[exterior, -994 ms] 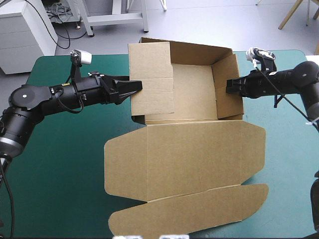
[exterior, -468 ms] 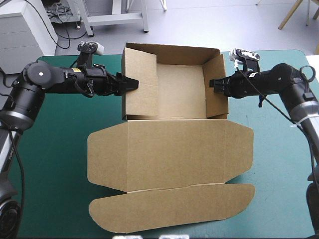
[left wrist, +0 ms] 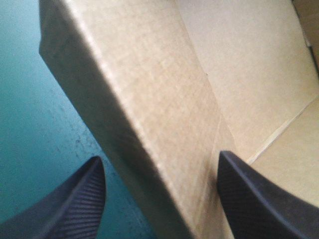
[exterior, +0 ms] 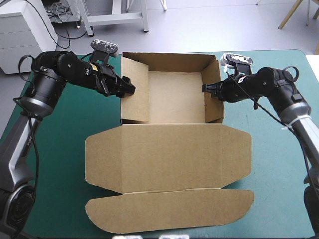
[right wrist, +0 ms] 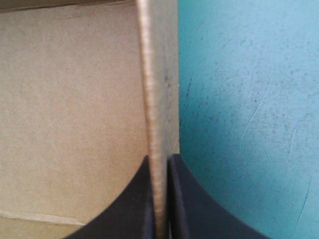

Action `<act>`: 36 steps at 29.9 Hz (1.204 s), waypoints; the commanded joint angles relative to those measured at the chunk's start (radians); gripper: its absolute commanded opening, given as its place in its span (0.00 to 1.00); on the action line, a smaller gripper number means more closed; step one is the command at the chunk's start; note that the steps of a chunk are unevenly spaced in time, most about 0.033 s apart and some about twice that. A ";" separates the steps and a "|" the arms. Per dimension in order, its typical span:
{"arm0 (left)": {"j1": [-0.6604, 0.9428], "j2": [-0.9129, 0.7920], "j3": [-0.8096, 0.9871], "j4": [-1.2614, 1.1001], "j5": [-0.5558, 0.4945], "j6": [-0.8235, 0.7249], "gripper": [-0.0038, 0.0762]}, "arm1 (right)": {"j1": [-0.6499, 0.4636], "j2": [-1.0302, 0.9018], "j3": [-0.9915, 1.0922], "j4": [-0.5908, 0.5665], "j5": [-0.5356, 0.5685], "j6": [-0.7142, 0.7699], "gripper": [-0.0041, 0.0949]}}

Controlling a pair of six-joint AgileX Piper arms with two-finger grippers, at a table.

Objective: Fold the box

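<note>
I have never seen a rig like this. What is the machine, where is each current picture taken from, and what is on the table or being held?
This is a robot with two arms working at a table with a teal-green cover. The high view looks down from above and behind the robot. Each wrist view looks along one gripper and shows that gripper's own two black fingers. On the table lies a brown box: an open tray with its lid lying flat on the side nearest the robot. The left gripper is open, with its fingers on either side of the tray's left wall but not pinching it. The right gripper is shut on the right wall.
</note>
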 commanded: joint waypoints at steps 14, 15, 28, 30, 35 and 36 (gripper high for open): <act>-0.014 0.035 -0.036 0.085 0.024 -0.061 0.41 | 0.042 0.017 -0.029 0.022 -0.096 0.098 0.04; -0.014 0.044 -0.036 0.094 0.026 -0.061 0.38 | 0.048 0.019 -0.029 0.019 -0.102 0.102 0.04; -0.014 0.106 -0.037 0.133 0.007 -0.059 0.04 | 0.081 0.053 -0.036 -0.028 -0.124 0.108 0.04; -0.014 0.113 -0.037 0.120 -0.018 -0.064 0.04 | 0.081 0.061 -0.053 -0.039 -0.099 0.106 0.04; -0.012 0.141 -0.035 0.088 -0.046 -0.064 0.04 | 0.094 0.082 -0.078 -0.119 -0.075 0.110 0.04; -0.012 0.147 -0.033 0.090 -0.048 -0.064 0.04 | 0.094 0.088 -0.080 -0.124 -0.072 0.110 0.04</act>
